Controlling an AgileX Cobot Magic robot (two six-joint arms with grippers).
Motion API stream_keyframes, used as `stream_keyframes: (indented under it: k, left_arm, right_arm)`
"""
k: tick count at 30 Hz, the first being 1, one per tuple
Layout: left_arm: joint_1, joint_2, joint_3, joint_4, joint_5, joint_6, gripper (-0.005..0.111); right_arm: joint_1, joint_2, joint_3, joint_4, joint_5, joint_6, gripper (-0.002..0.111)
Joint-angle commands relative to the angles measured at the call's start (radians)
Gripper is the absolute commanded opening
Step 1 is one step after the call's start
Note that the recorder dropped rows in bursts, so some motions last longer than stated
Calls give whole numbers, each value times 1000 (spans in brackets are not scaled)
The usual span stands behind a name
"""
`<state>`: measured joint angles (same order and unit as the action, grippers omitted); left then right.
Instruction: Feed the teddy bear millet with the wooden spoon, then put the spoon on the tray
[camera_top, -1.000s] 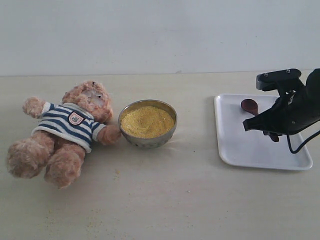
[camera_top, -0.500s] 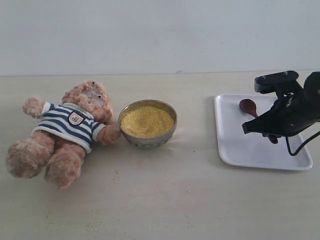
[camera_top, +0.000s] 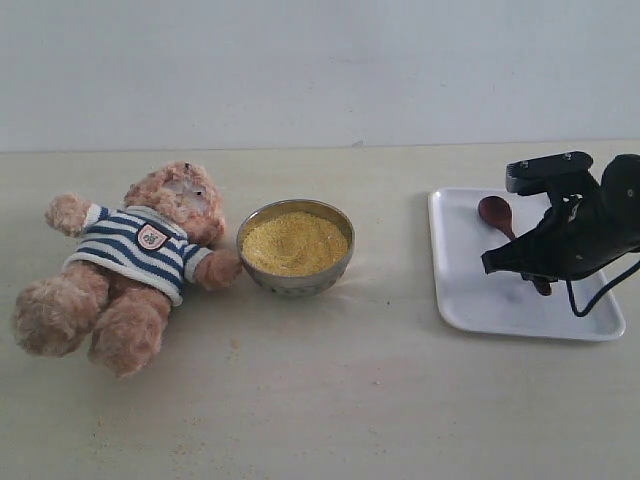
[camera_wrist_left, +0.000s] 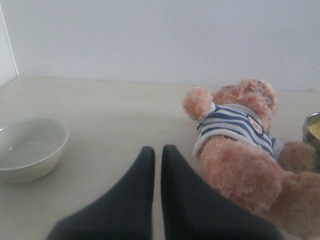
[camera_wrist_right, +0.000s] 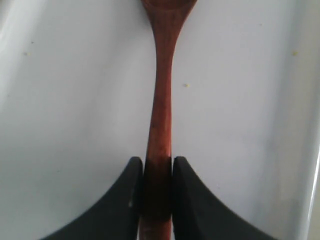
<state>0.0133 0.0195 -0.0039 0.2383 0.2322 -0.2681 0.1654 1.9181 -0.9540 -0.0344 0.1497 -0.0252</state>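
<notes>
The teddy bear (camera_top: 130, 265) lies well away from the right hand (camera_wrist_right: 158, 170), beside the left hand (camera_wrist_left: 157, 155), which is closed to a sliver and holds nothing. The tray (camera_top: 470, 300) sits directly under the right hand, and the millet (camera_top: 294, 243) is between that hand and the bear. The right hand pinches the wooden spoon (camera_wrist_right: 161, 110) near the handle's end, so the spoon may pivot or slip and spill grain.

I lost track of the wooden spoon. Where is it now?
Exterior view, right side: the wooden spoon is over the tray, its handle clamped in the right gripper.
</notes>
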Motion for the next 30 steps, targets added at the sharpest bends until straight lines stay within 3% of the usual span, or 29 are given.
stream_keyframes:
  k: [1,12,21,28,30]
  left_arm:
    - [2,4,4,-11,-8,0,5]
    - [2,4,4,-11,-8,0,5]
    - [2,4,4,-11,-8,0,5]
    - [2,4,4,-11,-8,0,5]
    - [2,4,4,-11,-8,0,5]
  right_arm:
    - [-5,-1,6,2,-4,-1,19]
    - [-5,-1,6,2,16,1,37]
    - [-5,-53,-8,2,100,1,36]
    - [-5,-294,-35,2,165,57,36]
    - [-5,-358,-35,2,181,93,29]
